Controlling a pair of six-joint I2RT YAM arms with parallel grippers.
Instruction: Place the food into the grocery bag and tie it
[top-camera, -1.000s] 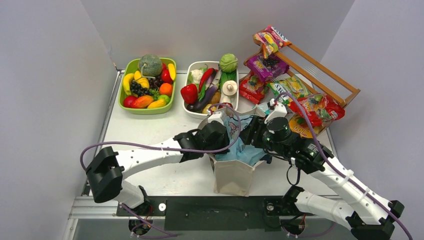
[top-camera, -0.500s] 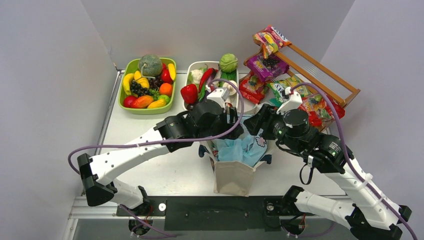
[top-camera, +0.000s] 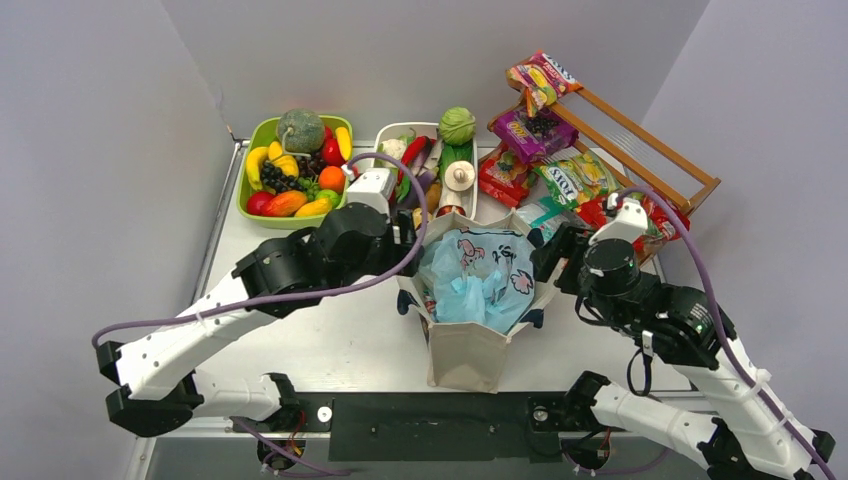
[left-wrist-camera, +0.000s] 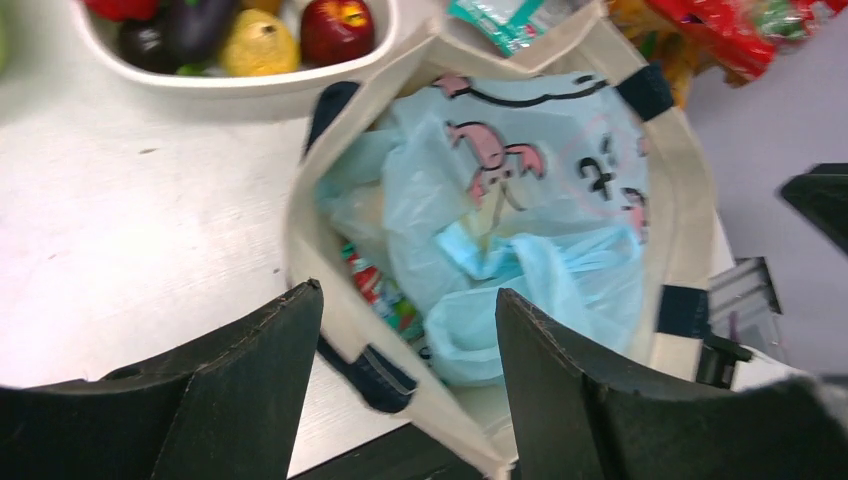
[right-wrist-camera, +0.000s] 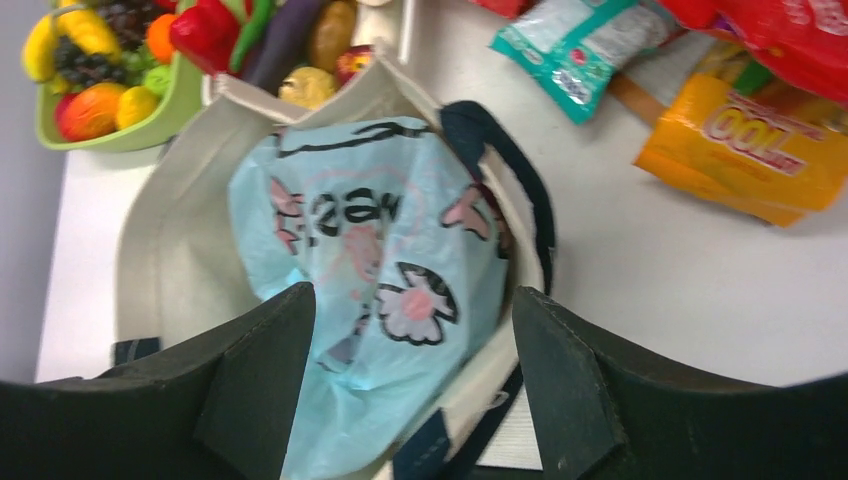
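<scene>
The light-blue grocery bag (top-camera: 478, 276) with pink printed marks sits crumpled inside a beige canvas tote (top-camera: 465, 355). My left gripper (top-camera: 404, 236) hovers open at the tote's left rim, its fingers (left-wrist-camera: 280, 340) empty above the bag (left-wrist-camera: 520, 240). My right gripper (top-camera: 553, 252) hovers open at the tote's right rim with nothing between its fingers (right-wrist-camera: 560, 340), the bag (right-wrist-camera: 370, 230) below it. A printed packet (left-wrist-camera: 378, 290) shows inside the tote beside the bag. Toy fruit fills a green tray (top-camera: 243, 200), vegetables a white tray (top-camera: 378, 140), and snack packets (top-camera: 535, 130) lie at the back right.
A wooden rack (top-camera: 650, 145) holds the packets at the back right. An orange packet (right-wrist-camera: 740, 140) and a teal one (right-wrist-camera: 580, 50) lie on the table right of the tote. Grey walls close in on both sides.
Both grippers have drawn back from over the bag, the left to the left and the right to the right. Both opened, and the left let go of the bag.
</scene>
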